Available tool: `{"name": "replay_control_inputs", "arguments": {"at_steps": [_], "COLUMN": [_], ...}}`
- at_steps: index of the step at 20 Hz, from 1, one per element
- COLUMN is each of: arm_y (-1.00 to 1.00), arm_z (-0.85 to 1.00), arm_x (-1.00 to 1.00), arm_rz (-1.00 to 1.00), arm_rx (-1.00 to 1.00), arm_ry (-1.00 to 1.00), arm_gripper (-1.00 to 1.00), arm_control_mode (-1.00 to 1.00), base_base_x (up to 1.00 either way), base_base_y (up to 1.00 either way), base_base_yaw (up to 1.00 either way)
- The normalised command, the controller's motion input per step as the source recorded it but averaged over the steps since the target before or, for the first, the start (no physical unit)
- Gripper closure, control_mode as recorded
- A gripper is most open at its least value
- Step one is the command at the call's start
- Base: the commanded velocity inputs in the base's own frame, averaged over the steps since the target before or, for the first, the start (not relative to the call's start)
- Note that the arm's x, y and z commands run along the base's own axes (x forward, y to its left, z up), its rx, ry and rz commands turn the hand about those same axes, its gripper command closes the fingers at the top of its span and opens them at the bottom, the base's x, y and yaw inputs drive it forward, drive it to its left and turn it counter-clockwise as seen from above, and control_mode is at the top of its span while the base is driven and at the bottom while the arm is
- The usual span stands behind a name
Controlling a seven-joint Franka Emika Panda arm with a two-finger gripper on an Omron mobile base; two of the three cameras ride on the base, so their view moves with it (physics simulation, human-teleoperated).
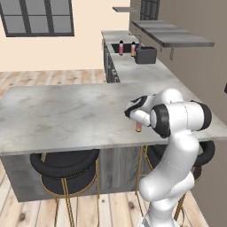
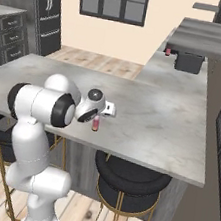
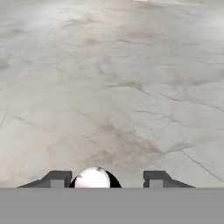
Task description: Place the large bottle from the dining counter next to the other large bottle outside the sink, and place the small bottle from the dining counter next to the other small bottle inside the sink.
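Pink bottle [image 1: 138, 127] stands upright near front edge of dining counter [image 1: 57, 115] in left base view, directly under gripper [image 1: 137, 119]; two bottles far off at sink [image 1: 116, 46]. Right base view: bottle [image 2: 95, 124] below hand, still on counter. Hand view: bottle cap [image 3: 92, 179] between fingertips [image 3: 57, 178], gap on right side only; we cannot tell if grasped. Risk: off-centre close tips bottle over edge.

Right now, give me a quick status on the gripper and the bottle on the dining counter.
Gripper down over pink bottle, fingers either side, grip not confirmed. Bottle upright near dining counter front edge. Nothing blocking around it.
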Motion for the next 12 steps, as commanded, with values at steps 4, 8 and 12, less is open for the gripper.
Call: {"name": "replay_control_inputs", "arguments": {"at_steps": [4, 8, 12], "arm_y": [-0.03, -0.02, 0.00], "arm_z": [-0.08, 0.00, 0.23], "arm_x": [0.21, 0.02, -0.09], "arm_rz": [0.00, 0.00, 0.00], "arm_rx": [0.00, 0.00, 0.00], "arm_ry": [0.00, 0.00, -0.02], "arm_gripper": [1.00, 1.00, 1.00], "arm_control_mode": [-1.00, -1.00, -1.00], "base_base_x": [0.00, 0.00, 0.00], "base_base_y": [0.00, 0.00, 0.00], "base_base_yaw": [0.00, 0.00, 0.00]}}
